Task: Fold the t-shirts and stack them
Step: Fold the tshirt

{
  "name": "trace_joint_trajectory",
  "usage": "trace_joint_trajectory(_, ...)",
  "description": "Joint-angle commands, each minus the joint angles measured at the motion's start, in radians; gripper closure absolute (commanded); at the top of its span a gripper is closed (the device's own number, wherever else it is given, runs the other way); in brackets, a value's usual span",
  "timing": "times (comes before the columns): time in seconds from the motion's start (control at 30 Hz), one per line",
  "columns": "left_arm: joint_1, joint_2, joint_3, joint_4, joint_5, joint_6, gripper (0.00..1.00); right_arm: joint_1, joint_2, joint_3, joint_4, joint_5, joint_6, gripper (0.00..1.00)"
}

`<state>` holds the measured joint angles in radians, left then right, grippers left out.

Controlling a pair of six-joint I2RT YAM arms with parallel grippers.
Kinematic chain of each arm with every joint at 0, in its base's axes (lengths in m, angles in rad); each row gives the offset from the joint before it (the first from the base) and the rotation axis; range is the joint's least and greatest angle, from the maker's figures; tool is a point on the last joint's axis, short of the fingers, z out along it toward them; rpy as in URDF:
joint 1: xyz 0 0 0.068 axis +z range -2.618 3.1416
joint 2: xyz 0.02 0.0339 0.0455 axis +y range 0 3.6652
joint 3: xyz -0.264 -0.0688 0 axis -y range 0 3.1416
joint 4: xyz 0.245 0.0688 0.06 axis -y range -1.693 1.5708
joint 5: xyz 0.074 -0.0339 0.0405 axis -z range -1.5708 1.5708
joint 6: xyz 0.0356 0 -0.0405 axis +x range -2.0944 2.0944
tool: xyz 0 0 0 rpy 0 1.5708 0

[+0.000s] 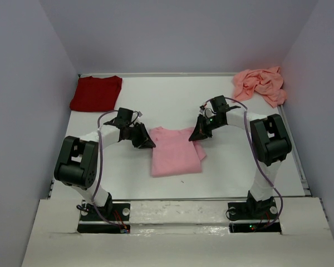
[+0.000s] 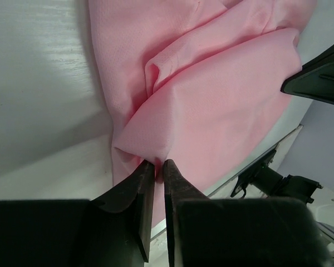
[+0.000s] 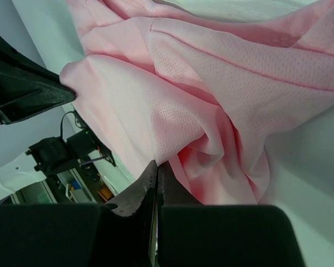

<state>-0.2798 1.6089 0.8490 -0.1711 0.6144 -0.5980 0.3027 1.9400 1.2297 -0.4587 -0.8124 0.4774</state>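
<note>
White desk (image 1: 172,105) carries a light pink soft cloth t-shirt (image 1: 175,153) at its centre, with the left end effector (image 1: 148,143) and right end effector (image 1: 197,134) at its far corners. A folded dark red cloth t-shirt (image 1: 96,93) lies far left and a crumpled salmon-pink cloth t-shirt (image 1: 260,83) far right.

Left wrist view: the jaws are nearly together, pinching a pink fold.

Right wrist view: the jaws are closed, seemingly nipping the cloth.
</note>
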Motion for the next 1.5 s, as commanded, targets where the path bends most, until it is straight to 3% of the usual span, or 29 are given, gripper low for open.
trace_joint_trajectory(0.0, -0.001, -0.004, 0.065, -0.022, 0.004, 0.017, 0.80, 0.010, -0.015, 0.033, 0.023, -0.004, 0.003, 1.00)
trace_joint_trajectory(0.37, -0.001, 0.028, 0.212, -0.087, 0.007, 0.030, 0.80, 0.010, -0.070, 0.056, 0.003, 0.022, 0.003, 1.00)
trace_joint_trajectory(1.03, -0.001, 0.072, 0.236, -0.085, 0.018, 0.044, 0.82, 0.010, -0.090, 0.080, -0.020, 0.044, 0.003, 1.00)
trace_joint_trajectory(1.13, 0.001, 0.075, 0.249, -0.085, 0.022, 0.043, 0.89, 0.010, -0.090, 0.088, -0.021, 0.048, 0.003, 1.00)
trace_joint_trajectory(1.2, 0.002, 0.085, 0.274, -0.096, 0.027, 0.044, 1.00, 0.010, -0.095, 0.100, -0.026, 0.055, 0.001, 1.00)
trace_joint_trajectory(1.47, 0.011, 0.179, 0.482, -0.145, 0.021, 0.066, 1.00, -0.033, -0.076, 0.183, -0.061, 0.099, -0.022, 1.00)
